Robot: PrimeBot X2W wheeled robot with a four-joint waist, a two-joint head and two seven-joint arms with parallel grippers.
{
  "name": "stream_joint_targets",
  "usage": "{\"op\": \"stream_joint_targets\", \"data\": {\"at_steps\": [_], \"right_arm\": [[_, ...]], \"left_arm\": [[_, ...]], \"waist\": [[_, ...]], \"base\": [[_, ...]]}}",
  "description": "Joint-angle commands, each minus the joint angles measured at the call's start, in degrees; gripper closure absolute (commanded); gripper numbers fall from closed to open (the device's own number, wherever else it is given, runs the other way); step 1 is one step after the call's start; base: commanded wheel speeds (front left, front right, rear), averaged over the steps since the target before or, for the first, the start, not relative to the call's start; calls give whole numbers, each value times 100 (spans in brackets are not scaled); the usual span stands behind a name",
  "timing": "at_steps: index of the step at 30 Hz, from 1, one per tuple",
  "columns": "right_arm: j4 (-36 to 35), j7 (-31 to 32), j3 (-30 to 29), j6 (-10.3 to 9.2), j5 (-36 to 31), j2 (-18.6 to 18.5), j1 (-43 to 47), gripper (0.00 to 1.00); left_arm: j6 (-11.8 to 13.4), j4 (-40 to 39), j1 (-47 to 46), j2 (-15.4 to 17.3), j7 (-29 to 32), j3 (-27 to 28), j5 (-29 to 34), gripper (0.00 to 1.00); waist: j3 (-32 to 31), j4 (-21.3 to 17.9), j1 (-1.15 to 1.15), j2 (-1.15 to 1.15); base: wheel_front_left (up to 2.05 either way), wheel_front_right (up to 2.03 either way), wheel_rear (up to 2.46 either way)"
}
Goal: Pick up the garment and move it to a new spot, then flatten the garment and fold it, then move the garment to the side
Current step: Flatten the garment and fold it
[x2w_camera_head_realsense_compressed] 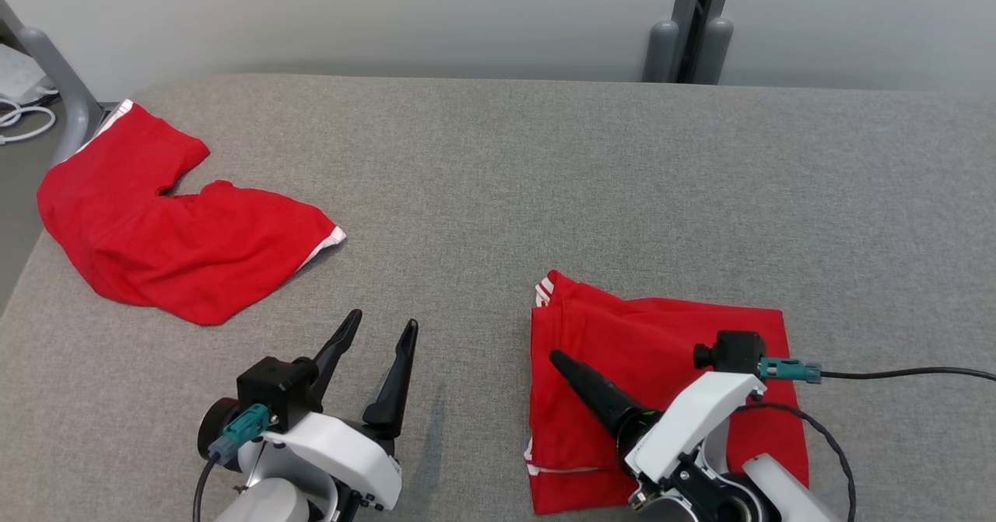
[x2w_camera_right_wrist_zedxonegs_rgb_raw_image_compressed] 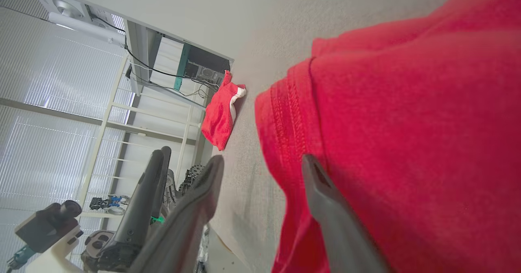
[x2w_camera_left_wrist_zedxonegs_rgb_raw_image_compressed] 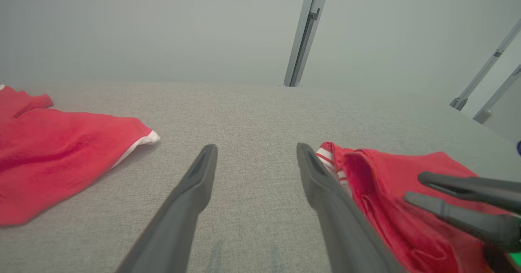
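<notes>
Garment [x2w_camera_head_realsense_compressed: 661, 327], red, folded to a rectangle, lies on grey table [x2w_camera_head_realsense_compressed: 545, 180], near side, right of centre. L to R: other red shorts [x2w_camera_head_realsense_compressed: 171, 226] spread at far left, well apart; left gripper [x2w_camera_head_realsense_compressed: 384, 321] over bare table, fingers wide, holding nothing; right gripper [x2w_camera_right_wrist_zedxonegs_rgb_raw_image_compressed: 263, 161] at garment's left edge, fingers wide, one over cloth, nothing pinched.
</notes>
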Motion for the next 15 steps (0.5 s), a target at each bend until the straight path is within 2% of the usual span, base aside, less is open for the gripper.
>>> {"op": "stream_joint_targets", "data": {"at_steps": [1,10,15], "right_arm": [[-47,34,23,0,72,3,-10,0],[-273,146,325,0,255,82,85,0],[-499,128,201,0,98,-46,60,0]], "left_arm": [[-29,34,40,-10,-22,39,46,0],[-86,118,96,-72,-22,95,117,0],[-79,100,123,-70,-22,136,133,0]], "waist": [[-11,3,0,0],[-138,-112,0,0],[-194,-245,0,0]], "base": [[0,0,0],[0,0,0],[0,0,0]]}}
